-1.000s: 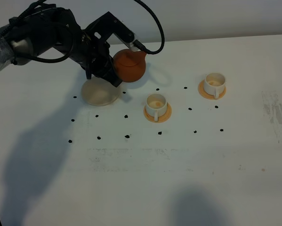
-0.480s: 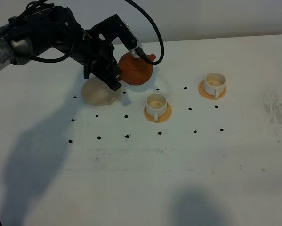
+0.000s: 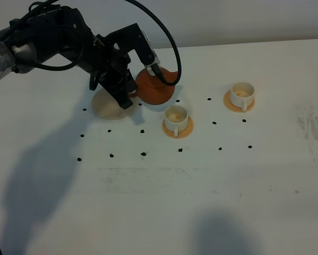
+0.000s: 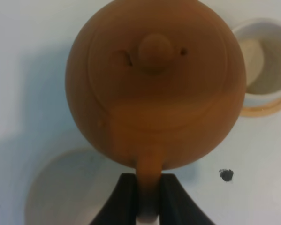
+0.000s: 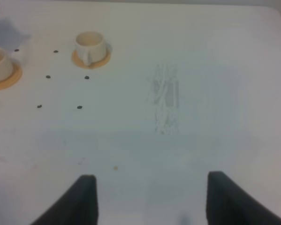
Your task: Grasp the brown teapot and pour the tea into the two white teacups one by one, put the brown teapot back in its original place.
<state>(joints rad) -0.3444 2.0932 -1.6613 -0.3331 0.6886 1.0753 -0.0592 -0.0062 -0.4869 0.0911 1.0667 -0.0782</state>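
My left gripper (image 3: 132, 92) is shut on the straight side handle of the brown teapot (image 3: 156, 88), which sits upright and low over the table between the cream saucer (image 3: 109, 105) and the nearer white teacup (image 3: 175, 116). In the left wrist view the black fingers (image 4: 125, 199) pinch the handle below the teapot (image 4: 154, 84), with the saucer (image 4: 65, 190) and a teacup (image 4: 267, 58) on either side. The farther teacup (image 3: 242, 94) stands on its orange coaster (image 3: 229, 102). Both cups look pale tan inside; the tea is hidden. My right gripper (image 5: 152, 201) is open over bare table.
Small black dots (image 3: 143, 154) mark the white table around the saucer and cups. A scuffed grey patch (image 3: 310, 127) lies at the right. The cable (image 3: 172, 42) of the left arm loops above the teapot. The right wrist view shows both teacups (image 5: 89, 45) far off.
The left arm has carried the teapot lower and slightly to the right, toward the nearer teacup, and the pot has come level. The cups and saucer have not moved.
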